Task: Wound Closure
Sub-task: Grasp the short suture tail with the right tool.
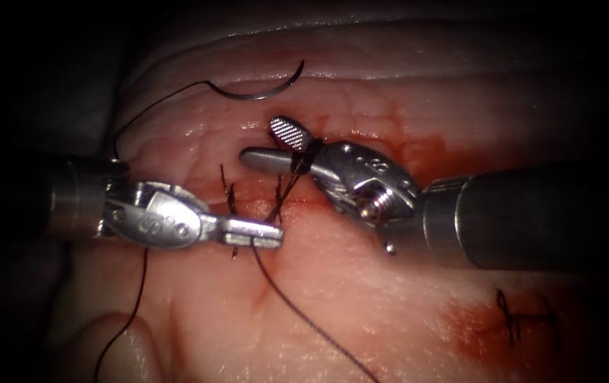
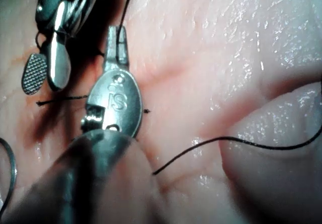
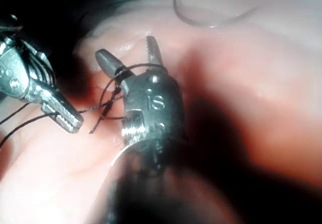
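The curved needle [image 1: 260,93] [image 3: 211,21] lies free on the tissue's far part, held by neither tool and not in the tissue. Its dark thread [image 1: 150,108] runs off to the left and down. My left tool [image 1: 273,234] [image 2: 117,39] is shut on the thread at the stitch site; a strand [image 1: 304,315] trails from it toward the front. My right tool [image 1: 260,140] [image 3: 126,48] stands open just above, with thread looped [image 1: 304,162] [image 3: 118,75] around its jaws near the hinge. A strand stretches between the two tools.
Short cut thread ends [image 1: 229,191] stick up by the left tool. A finished stitch [image 1: 524,315] sits at the lower right amid red fluid [image 1: 475,319]. A fold of tissue [image 2: 276,158] rises near the front left.
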`<move>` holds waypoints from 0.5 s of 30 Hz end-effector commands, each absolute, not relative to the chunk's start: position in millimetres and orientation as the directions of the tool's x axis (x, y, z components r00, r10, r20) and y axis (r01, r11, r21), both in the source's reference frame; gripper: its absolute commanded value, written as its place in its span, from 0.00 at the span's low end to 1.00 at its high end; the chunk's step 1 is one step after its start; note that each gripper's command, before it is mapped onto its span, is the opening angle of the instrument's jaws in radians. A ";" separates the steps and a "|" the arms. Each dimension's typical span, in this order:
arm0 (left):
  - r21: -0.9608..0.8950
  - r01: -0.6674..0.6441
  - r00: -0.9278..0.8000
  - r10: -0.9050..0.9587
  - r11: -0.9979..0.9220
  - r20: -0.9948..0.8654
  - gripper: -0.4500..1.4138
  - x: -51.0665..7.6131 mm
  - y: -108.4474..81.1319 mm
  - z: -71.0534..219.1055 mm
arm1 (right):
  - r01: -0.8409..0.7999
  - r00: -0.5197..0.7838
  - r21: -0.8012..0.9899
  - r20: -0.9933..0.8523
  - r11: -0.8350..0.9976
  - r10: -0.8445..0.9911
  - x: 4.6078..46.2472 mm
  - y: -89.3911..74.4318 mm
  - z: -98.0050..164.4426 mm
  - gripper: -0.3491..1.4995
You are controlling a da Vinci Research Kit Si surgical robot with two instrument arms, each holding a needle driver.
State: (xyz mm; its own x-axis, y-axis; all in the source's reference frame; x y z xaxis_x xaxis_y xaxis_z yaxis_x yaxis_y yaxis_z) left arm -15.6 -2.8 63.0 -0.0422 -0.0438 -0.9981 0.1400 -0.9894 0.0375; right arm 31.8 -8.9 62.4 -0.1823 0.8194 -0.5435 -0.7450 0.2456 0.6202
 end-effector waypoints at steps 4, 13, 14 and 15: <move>0.034 0.142 -0.041 -0.040 -0.989 -0.998 0.00 -16.1 -2.9 63.6 | -0.746 -0.169 0.622 -0.523 0.238 0.835 33.5 -9.0 64.5 0.62; 0.027 0.141 -0.039 -0.032 -0.990 -0.999 0.00 -16.2 -2.1 64.2 | -0.754 -0.149 0.597 -0.562 0.274 0.814 32.2 -8.1 64.9 0.66; 0.020 0.140 -0.039 -0.026 -0.990 -0.999 0.00 -16.3 -1.8 64.3 | -0.756 -0.150 0.596 -0.562 0.272 0.814 32.2 -8.1 64.9 0.66; 0.019 0.139 -0.039 -0.025 -0.990 -0.999 0.00 -16.4 -1.6 64.4 | -0.757 -0.150 0.594 -0.562 0.271 0.813 32.2 -8.1 64.9 0.66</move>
